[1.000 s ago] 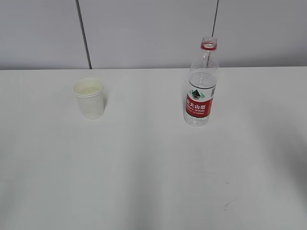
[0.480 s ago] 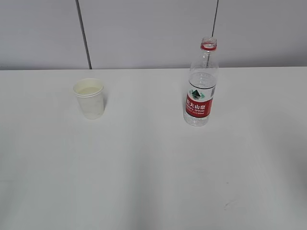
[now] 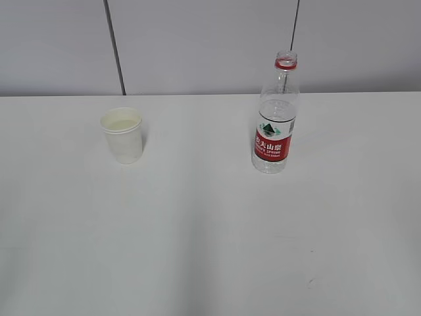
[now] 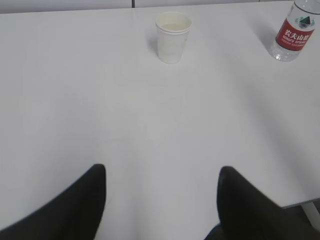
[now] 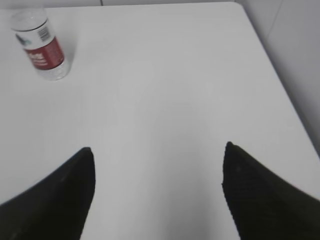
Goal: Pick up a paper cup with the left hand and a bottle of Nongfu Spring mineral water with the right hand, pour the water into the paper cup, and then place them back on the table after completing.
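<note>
Each claw, left and right, gapes wide, empty and well back; paper cup with liquid and uncapped bottle stand upright on the desk, so the task looks done

Left tool: two matte black fingers, broad at the base and tapering to rounded tips, without visible markings, screws or cables; right tool: two black fingers, wedge-shaped, with a faint fine-grained surface texture.
</note>
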`<state>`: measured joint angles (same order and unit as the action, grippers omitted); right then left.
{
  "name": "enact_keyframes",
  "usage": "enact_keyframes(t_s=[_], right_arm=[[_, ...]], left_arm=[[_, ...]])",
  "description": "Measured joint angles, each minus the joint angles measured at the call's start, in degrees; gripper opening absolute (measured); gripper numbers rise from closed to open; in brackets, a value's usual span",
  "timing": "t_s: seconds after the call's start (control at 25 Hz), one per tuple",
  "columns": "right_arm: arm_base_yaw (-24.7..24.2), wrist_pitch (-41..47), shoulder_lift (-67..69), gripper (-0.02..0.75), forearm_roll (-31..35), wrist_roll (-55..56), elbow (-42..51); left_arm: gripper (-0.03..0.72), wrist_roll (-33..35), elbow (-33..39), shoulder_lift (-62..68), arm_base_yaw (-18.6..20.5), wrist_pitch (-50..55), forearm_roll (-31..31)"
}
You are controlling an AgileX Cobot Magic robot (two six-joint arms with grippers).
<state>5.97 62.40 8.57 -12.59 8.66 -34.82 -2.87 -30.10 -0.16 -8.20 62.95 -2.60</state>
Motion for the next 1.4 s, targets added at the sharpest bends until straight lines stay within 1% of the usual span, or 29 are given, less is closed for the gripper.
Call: enact_keyframes(t_s=[0.08, 0.12, 0.24, 0.48, 0.84, 1.4], right_arm=[[0.0, 2.3, -2.3, 0.587, 3.7, -2.5, 0.0], [0.0, 3.3, -3.3, 0.587, 4.5, -3.6, 0.0], [0.0, 4.6, -5.4, 0.587, 5.6, -4.8, 0.1], [0.0, 5.2, -9.4, 0.587, 7.8, -5.9, 3.9], [0.0, 4.3, -9.6, 0.587, 9.7, -8.7, 6.2], [0.0, 3.9, -9.6, 0.586, 9.9, -8.7, 6.3]], left_arm=[[0.437, 0.0, 0.0, 0.0, 0.0, 0.0, 0.0], [0.437, 0.0, 0.0, 0.0, 0.0, 0.0, 0.0], [0.437, 0.0, 0.0, 0.0, 0.0, 0.0, 0.0], [0.437, 0.0, 0.0, 0.0, 0.0, 0.0, 0.0], [0.437, 0.0, 0.0, 0.0, 0.0, 0.1, -0.1], [0.437, 0.0, 0.0, 0.0, 0.0, 0.1, -0.1]])
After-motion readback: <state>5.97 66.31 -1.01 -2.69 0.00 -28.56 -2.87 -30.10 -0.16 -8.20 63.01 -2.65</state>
